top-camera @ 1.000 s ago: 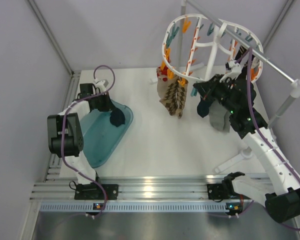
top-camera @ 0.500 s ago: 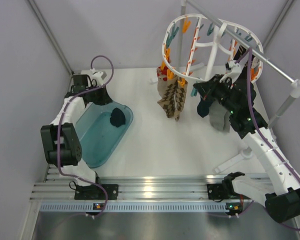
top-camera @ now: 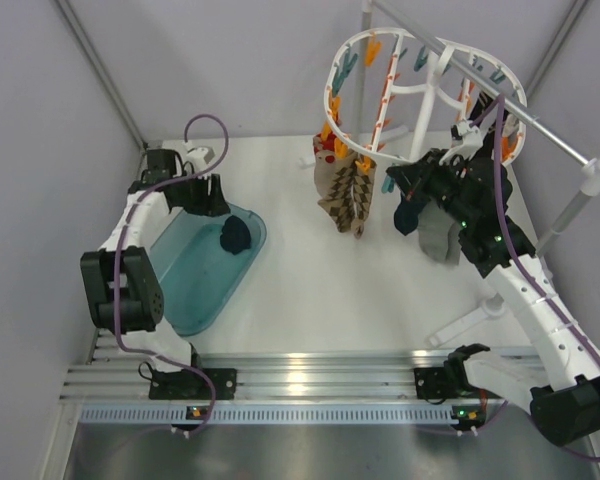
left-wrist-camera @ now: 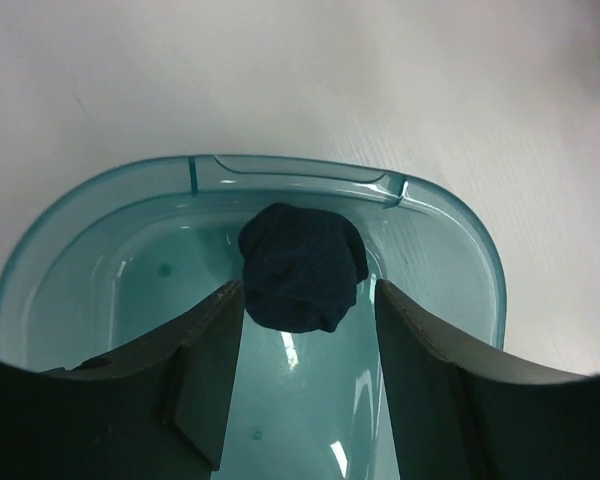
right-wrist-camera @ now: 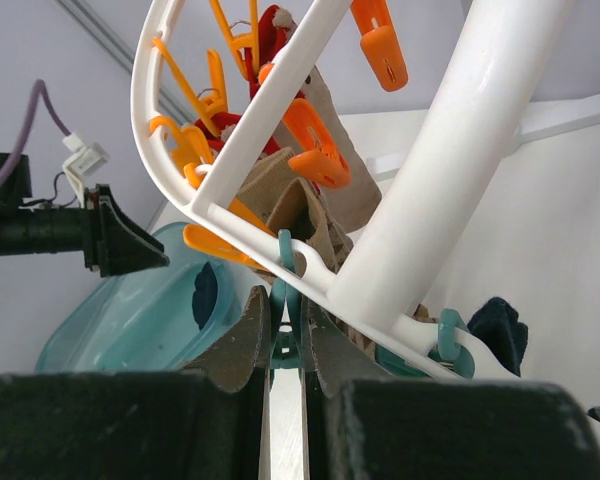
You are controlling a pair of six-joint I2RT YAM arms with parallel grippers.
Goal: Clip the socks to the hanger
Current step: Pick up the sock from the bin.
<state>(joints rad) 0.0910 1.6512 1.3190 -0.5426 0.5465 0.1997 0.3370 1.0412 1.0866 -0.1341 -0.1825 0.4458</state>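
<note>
The left tool (left-wrist-camera: 305,292) hangs spread over the far end of the tub (left-wrist-camera: 450,215). It is still above and short of a balled navy sock (left-wrist-camera: 302,265) and is not closed on it. The sock looks light, soft and limp, and will likely sag and unroll when lifted. I judge a pinch on its upper folds best, leaving an edge free for clipping. The right tool (right-wrist-camera: 286,318) is pressed nearly together, pinching a teal peg (right-wrist-camera: 282,300) under the hanger (right-wrist-camera: 445,175), which hangs above the counter (top-camera: 310,290). The peg is stiff and sprung, and may slip if squeezed off-centre. Zigzag socks (top-camera: 348,195) hang clipped, and a grey sock (top-camera: 438,240) hangs by the right arm. No writing or brand is readable.
</note>
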